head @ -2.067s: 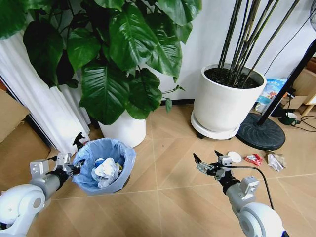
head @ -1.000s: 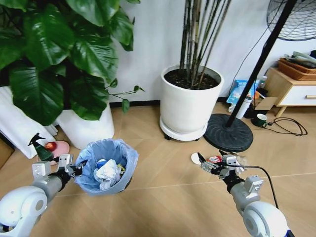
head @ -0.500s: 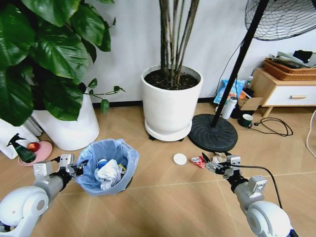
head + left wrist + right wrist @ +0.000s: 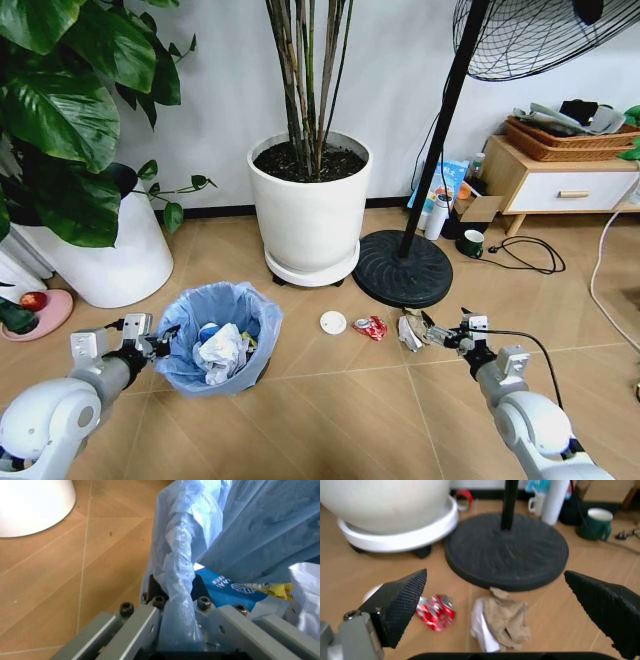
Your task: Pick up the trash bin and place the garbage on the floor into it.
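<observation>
Gripping the bag-lined rim of the trash bin (image 4: 218, 337), the left gripper (image 4: 150, 343) is clamping plastic and rim between closed fingers, while the right gripper (image 4: 441, 334) is hovering wide open and empty above crumpled paper (image 4: 501, 624) beside a red wrapper (image 4: 371, 327) and white lid (image 4: 333, 322) near the fan base (image 4: 402, 268). The thin liner could slip or tear, tipping the bin.
</observation>
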Controlling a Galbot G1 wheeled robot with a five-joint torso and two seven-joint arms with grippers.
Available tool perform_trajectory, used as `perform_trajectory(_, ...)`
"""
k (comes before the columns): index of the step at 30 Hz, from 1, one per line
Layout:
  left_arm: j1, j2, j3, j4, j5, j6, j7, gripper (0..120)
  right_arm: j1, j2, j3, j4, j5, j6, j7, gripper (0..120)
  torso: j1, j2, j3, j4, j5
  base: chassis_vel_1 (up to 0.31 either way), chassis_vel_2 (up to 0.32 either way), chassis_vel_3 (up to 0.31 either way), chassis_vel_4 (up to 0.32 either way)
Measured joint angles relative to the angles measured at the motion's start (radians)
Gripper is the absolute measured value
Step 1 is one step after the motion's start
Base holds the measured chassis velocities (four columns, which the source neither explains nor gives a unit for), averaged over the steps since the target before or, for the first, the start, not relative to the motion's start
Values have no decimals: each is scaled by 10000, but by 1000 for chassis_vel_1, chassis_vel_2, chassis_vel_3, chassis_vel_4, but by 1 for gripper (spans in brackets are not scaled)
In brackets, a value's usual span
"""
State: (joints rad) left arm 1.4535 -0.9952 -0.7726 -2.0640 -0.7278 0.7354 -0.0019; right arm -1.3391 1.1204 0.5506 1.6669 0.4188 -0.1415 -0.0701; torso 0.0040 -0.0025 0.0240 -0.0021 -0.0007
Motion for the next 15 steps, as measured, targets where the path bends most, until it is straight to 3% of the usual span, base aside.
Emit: perform_trajectory(15, 7, 1, 60, -16, 21, 0, 0, 0, 2816, 204, -1357, -4056, -170, 32, -862, 100, 1, 0, 0, 0, -5, -4, 2, -1, -1)
